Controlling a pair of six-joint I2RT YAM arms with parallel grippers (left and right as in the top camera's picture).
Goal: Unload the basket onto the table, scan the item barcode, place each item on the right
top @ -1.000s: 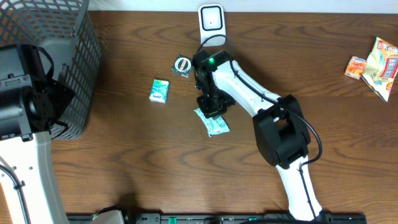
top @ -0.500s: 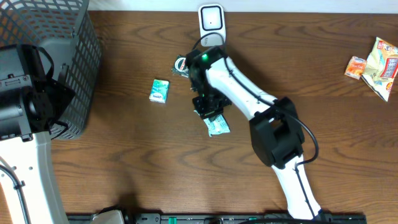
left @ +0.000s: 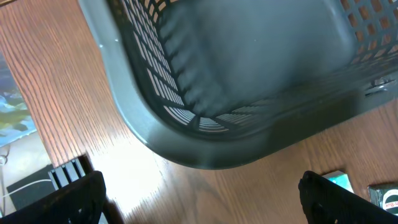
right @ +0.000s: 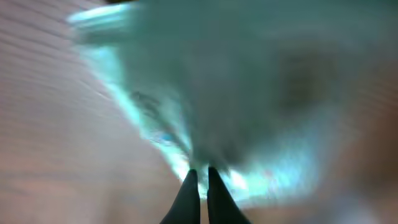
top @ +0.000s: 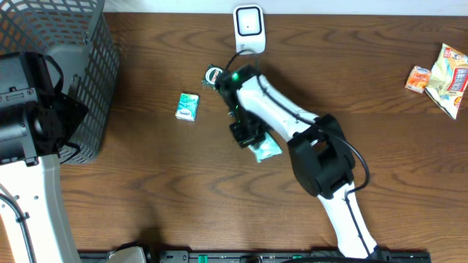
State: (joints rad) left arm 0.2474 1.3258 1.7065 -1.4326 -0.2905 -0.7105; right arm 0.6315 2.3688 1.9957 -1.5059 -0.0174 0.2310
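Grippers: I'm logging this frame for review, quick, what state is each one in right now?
Left gripper: open, holding nothing, near the basket.
Right gripper: shut, pinching the edge of the teal packet.

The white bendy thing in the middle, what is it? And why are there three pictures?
That is a white-and-black robot arm. A second arm stands on the left. Both work at a brown wooden table. One picture looks down from above. The other two come from small cameras on the arms' wrists. The right gripper, which is like a two-finger hand, is pinched shut on a crinkly teal packet. Its own camera shows this very blurred. The left gripper is wide open and holds nothing. Its camera sees a grey mesh basket. Also on the table are a small teal box, a white barcode scanner and colourful snack packets.
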